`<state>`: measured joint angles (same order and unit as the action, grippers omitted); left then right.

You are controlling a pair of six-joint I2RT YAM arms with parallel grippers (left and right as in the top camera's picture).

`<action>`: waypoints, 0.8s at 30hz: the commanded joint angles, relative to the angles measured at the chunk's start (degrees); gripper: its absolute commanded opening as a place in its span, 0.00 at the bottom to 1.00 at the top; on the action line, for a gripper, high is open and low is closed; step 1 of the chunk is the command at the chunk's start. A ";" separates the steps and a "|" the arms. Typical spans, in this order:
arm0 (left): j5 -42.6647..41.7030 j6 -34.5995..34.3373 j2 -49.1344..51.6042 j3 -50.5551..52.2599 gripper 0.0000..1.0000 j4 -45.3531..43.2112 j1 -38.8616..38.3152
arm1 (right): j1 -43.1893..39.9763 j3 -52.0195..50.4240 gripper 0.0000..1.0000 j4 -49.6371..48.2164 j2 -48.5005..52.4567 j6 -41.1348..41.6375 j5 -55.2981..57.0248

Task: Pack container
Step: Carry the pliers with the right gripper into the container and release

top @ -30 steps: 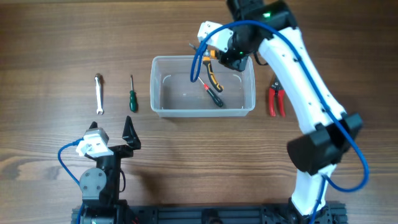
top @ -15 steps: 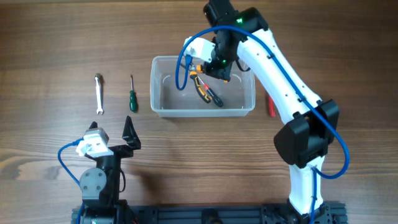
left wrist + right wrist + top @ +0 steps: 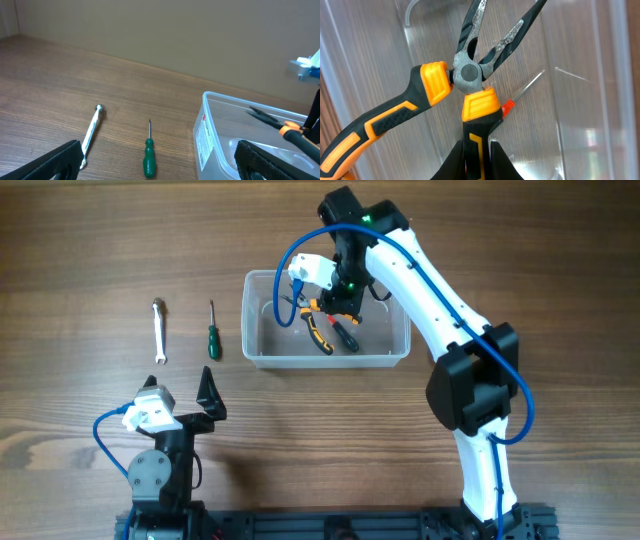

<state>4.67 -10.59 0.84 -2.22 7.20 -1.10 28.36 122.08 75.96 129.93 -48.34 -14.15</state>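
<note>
The clear plastic container (image 3: 395,352) stands at the table's middle; it also shows in the left wrist view (image 3: 210,135). My right gripper (image 3: 479,160) is inside it, shut on one handle of the orange-and-black pliers (image 3: 470,75), whose jaws hang open; they show from overhead (image 3: 318,328). A red-and-black screwdriver (image 3: 347,336) lies in the container under them. A green screwdriver (image 3: 212,338) and a silver wrench (image 3: 158,330) lie left of the container. My left gripper (image 3: 207,395) is open and empty near the front, apart from the green screwdriver (image 3: 149,156).
The wrench also shows in the left wrist view (image 3: 92,131). The right arm stretches over the table's right side and hides what lies beneath it.
My right gripper has carried the pliers leftward and down into the container. The arm now covers the red pliers on the right. The left arm has not moved.
</note>
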 commanded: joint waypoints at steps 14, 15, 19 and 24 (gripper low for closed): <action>-0.28 -0.31 -0.42 0.39 1.00 -0.35 0.37 | 0.07 0.13 0.22 -1.11 2.95 -0.07 0.70; -0.28 -0.31 -0.42 0.39 1.00 -0.35 0.37 | 0.07 0.13 0.24 -1.27 2.95 0.57 1.20; -0.28 -0.31 -0.42 0.39 1.00 -0.35 0.37 | -0.04 0.13 0.31 -1.55 2.95 0.52 1.27; -0.28 -0.31 -0.42 0.39 1.00 -0.35 0.37 | -0.09 0.83 0.46 -1.64 2.69 2.91 4.63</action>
<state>4.67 -10.59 0.84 -2.24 7.18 -1.10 28.36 122.06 74.50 132.11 -47.90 -12.91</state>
